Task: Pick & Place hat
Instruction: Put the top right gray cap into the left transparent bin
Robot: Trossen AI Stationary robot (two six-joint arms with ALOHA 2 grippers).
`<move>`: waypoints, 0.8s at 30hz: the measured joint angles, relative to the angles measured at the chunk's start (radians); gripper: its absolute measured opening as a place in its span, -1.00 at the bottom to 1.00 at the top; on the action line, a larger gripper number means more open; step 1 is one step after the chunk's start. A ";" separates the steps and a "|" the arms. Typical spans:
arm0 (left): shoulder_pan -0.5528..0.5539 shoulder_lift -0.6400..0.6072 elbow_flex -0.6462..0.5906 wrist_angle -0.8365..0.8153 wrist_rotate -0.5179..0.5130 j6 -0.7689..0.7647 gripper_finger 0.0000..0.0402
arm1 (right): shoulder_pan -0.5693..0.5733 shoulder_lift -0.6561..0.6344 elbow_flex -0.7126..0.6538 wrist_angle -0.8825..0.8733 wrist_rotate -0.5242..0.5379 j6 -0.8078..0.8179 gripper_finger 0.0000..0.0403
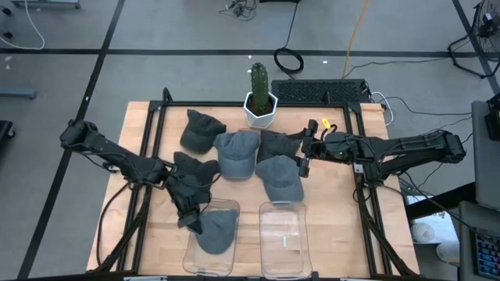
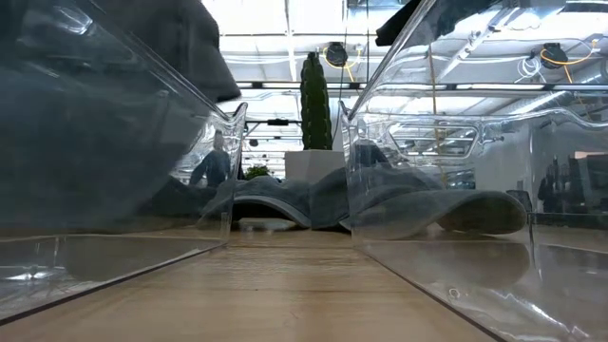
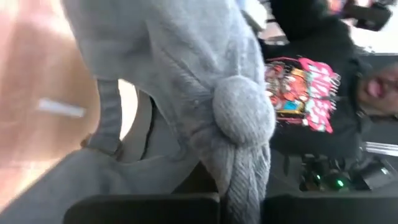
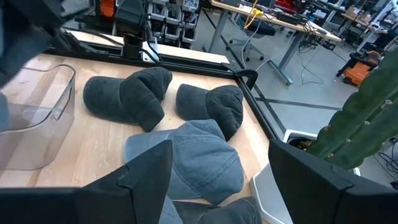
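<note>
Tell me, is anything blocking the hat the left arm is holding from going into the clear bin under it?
Nothing visible does. The left gripper is shut on a grey hat that hangs right over the left clear bin, which has no lid on it. The other hats lie farther back on the table.

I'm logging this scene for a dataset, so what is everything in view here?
hats on the table: five, dark grey and blue-grey, mid-table, e.g.
held hat: one, grey, over the left bin
clear bins: two, front edge, left and right
cactus: one, green, white pot, back edge
table: one, light wood
left claw: shut on the held hat
right claw: open, above the hats
</note>
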State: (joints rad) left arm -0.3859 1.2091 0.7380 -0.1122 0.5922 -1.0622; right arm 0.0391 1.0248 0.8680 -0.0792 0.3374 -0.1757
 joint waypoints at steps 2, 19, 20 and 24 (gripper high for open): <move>-0.011 -0.006 0.000 0.002 0.000 0.002 -1.00 | 0.000 0.000 0.000 0.000 0.000 -0.001 0.26; -0.029 0.015 0.000 -0.077 -0.050 -0.234 -1.00 | 0.000 0.000 0.000 0.000 -0.002 -0.005 0.26; -0.029 0.015 0.000 -0.077 -0.052 -0.224 -1.00 | 0.000 0.000 0.000 0.000 -0.002 -0.005 0.26; -0.031 0.015 0.000 -0.071 -0.054 -0.111 -0.99 | 0.000 0.000 0.000 0.000 -0.002 -0.012 0.26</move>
State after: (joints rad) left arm -0.4166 1.2241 0.7379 -0.1833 0.5381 -1.1734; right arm 0.0391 1.0248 0.8680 -0.0792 0.3351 -0.1879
